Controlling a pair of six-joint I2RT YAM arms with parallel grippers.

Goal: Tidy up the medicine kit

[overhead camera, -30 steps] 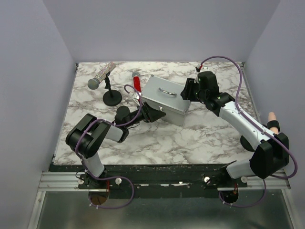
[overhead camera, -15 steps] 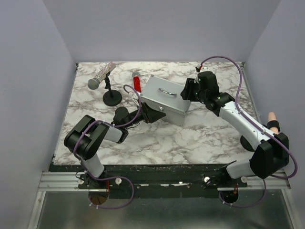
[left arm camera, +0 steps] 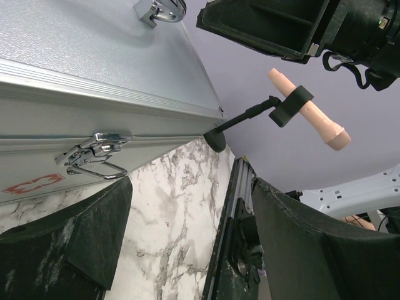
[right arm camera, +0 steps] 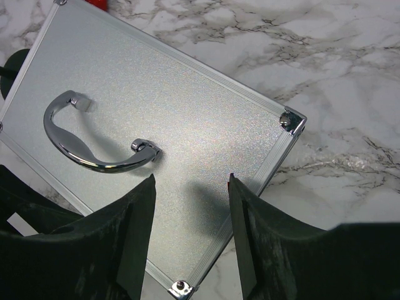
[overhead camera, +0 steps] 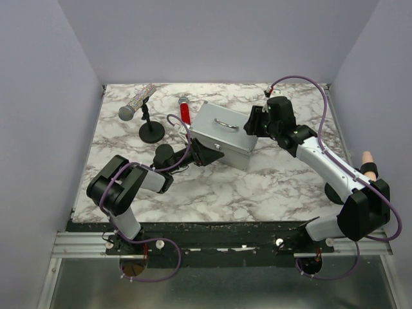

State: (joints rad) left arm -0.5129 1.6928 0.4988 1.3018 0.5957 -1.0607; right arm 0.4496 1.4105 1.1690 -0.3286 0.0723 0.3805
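**Top external view: left arm lines up on the shut medicine kit (overhead camera: 222,134)**

Over the last second the left gripper (overhead camera: 207,154) has spread its jaws slightly wider and its arm has eased back a touch. It now stands open and empty, facing the kit's front, just beside the latch (left arm camera: 94,152). The kit has not moved. It sits closed on the table (overhead camera: 257,187), towards the back, with its handle (right arm camera: 94,145) on top. The right gripper (overhead camera: 252,122) hovers open over the lid's right end, holding nothing. Organizing has barely begun, and lifting the lid looks like the next step.
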